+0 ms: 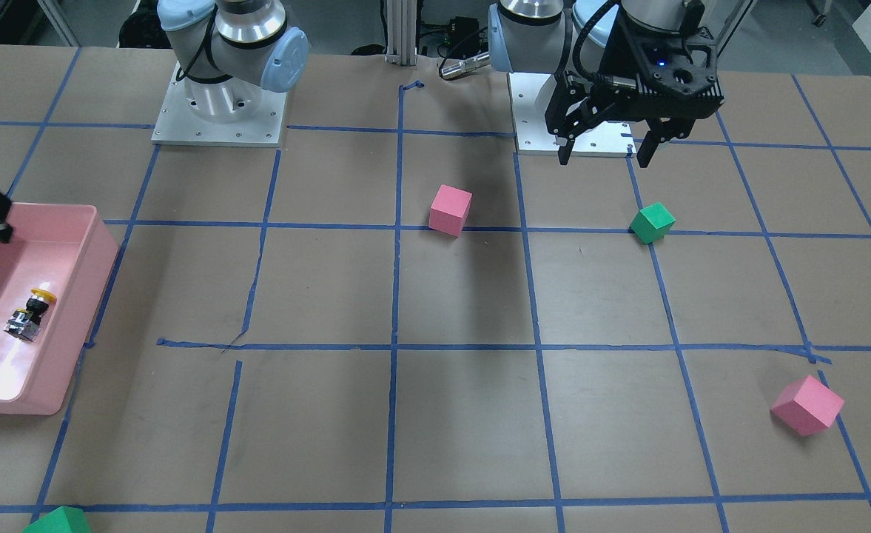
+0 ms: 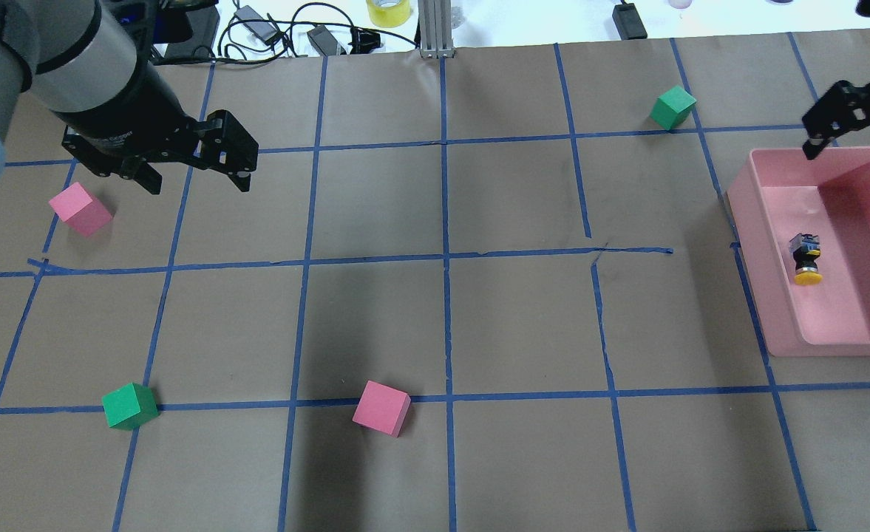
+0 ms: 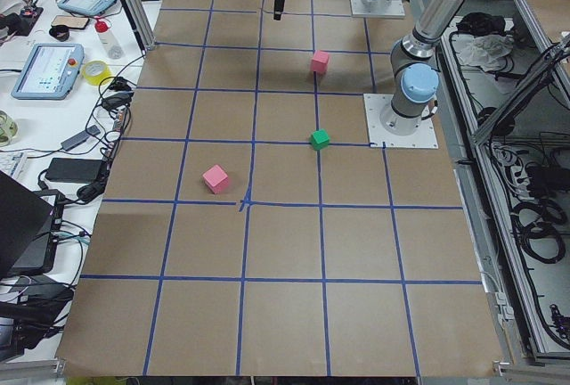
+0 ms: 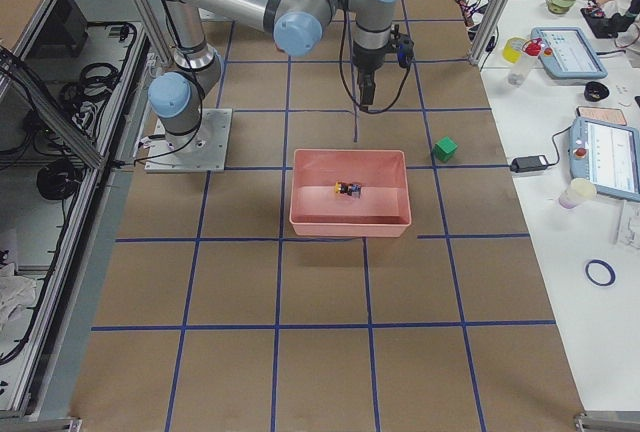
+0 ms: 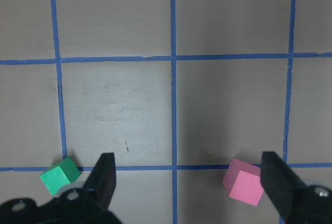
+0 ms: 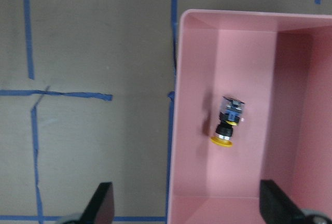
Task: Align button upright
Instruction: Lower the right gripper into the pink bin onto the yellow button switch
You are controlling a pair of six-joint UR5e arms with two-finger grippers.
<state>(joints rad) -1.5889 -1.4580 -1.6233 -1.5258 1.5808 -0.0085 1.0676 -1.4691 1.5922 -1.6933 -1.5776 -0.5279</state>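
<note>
1. The button (image 6: 228,123) lies on its side on the floor of the pink tray (image 6: 176,146), apart from every wall; in the right wrist view its yellow cap points to 6 o'clock and its grey block to 12 o'clock.
2. The right gripper (image 6: 187,185) hangs above the tray, jaws spread wide and empty; the button sits at about 1 o'clock from its centre.
3. Judged step: the approach; next it needs to centre over the black collar, descend, grip, then tip the button cap-up.
4. The left gripper (image 5: 188,157) hovers open and empty, well apart, between a green cube (image 5: 59,176) and a pink cube (image 5: 243,182).

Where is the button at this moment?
The button lies on its side inside the pink bin, at the right edge of the overhead view; the right gripper hangs above the bin.
</note>
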